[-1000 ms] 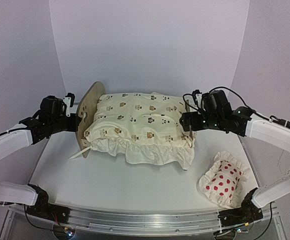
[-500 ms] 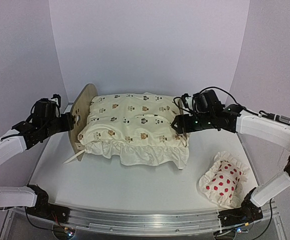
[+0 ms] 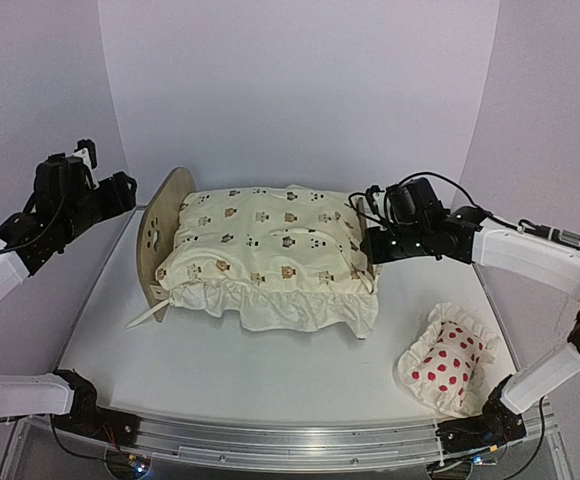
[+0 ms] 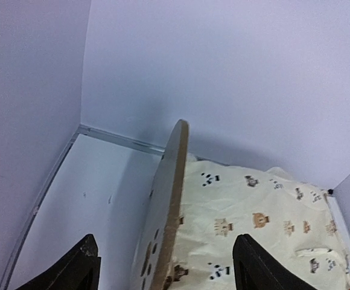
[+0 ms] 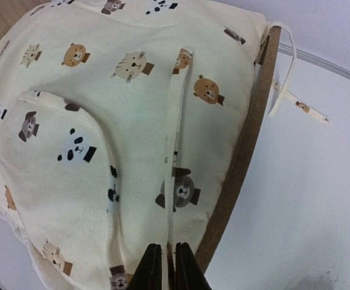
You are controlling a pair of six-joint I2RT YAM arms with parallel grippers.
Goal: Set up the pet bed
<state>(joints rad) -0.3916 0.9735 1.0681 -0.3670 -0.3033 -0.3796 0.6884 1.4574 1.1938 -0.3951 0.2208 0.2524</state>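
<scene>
Standing at the far middle of the white table: light plywood pet bed with rounded end boards. Left gripper spread wide, raised left of it; right gripper pinched on cream cushion tie.

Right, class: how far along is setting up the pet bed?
Done: the cushion lies on the bed.

In hand: the right gripper is shut on a cushion tie at the bed's right end. The left gripper hangs open, clear of the bed.

Left: the spotted pillow lies on the table, off the bed, and the other ties look loose.
</scene>
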